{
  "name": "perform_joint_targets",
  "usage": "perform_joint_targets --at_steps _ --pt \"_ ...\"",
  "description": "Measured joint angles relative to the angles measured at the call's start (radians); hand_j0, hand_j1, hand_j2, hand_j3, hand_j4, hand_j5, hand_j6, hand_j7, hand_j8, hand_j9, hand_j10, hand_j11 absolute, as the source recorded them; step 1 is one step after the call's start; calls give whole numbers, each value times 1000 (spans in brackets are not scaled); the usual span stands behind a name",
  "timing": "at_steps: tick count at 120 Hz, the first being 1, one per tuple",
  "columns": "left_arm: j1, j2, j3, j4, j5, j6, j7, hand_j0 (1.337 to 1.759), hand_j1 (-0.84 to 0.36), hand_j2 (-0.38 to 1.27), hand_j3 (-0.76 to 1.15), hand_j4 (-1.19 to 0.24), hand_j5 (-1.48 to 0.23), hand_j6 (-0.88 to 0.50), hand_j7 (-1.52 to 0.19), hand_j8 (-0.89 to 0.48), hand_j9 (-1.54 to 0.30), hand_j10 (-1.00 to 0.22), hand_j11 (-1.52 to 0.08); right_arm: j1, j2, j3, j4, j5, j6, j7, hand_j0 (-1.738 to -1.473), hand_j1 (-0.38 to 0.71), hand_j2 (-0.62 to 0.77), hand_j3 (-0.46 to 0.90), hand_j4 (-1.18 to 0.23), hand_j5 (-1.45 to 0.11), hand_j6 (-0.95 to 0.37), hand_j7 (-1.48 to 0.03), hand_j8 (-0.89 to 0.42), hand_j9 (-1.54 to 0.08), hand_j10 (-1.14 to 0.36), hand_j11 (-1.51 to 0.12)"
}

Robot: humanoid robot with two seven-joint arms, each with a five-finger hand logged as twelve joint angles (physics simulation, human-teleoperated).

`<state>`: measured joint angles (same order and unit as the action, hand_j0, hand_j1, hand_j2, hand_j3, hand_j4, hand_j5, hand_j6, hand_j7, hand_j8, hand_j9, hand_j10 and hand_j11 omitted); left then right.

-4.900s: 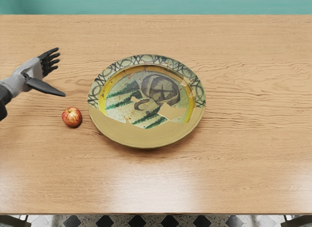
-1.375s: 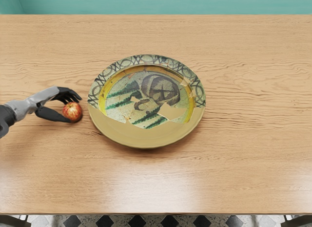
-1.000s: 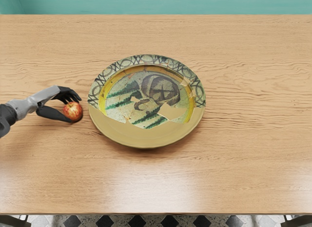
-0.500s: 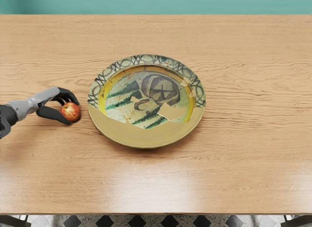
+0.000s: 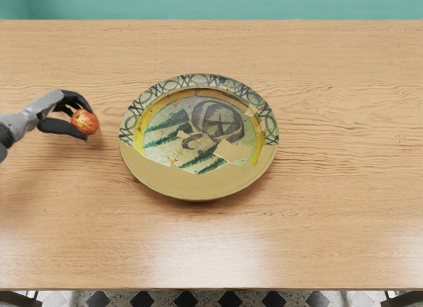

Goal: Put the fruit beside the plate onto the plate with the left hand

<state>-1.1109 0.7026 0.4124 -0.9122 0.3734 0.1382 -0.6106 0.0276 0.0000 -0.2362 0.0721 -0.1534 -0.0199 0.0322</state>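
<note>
One robot hand, the left one, comes in from the left edge of the picture. It is curled tight around a small red apple and grips it. The apple is to the left of the plate, near its left rim but not touching. A strip of bare wood lies between them. I cannot tell if the apple touches the counter. The plate sits in the middle. Lots of bare wood lies to its right and toward the counter's near edge.
</note>
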Motion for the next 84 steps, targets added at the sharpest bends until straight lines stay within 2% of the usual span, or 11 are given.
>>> perform_joint_targets --at_steps 18,41,54,84 --pt "15 2 -98 11 -95 -93 0 1657 -327 484 0 -629 -939 -427 -921 -454 -908 -690 -907 0 0 0 0 0 0 0 -1658 -349 0 0 -1 0 -1 0 0 0 0 0" --pt "8 0 -250 3 -124 -280 0 1657 -333 490 0 -622 -952 -416 -928 -446 -915 -698 -914 0 0 0 0 0 0 0 -1658 -349 0 0 -1 0 -1 0 0 0 0 0" --pt "-19 -9 -290 -41 -122 -331 0 1657 -309 448 0 -636 -950 -422 -927 -454 -917 -701 -916 0 0 0 0 0 0 0 -1658 -349 0 0 -1 0 -1 0 0 0 0 0" --pt "-53 -57 -316 -163 -74 -366 0 1657 -318 495 0 -669 -946 -433 -933 -465 -915 -709 -911 0 0 0 0 0 0 0 -1658 -349 0 0 -1 0 -1 0 0 0 0 0"
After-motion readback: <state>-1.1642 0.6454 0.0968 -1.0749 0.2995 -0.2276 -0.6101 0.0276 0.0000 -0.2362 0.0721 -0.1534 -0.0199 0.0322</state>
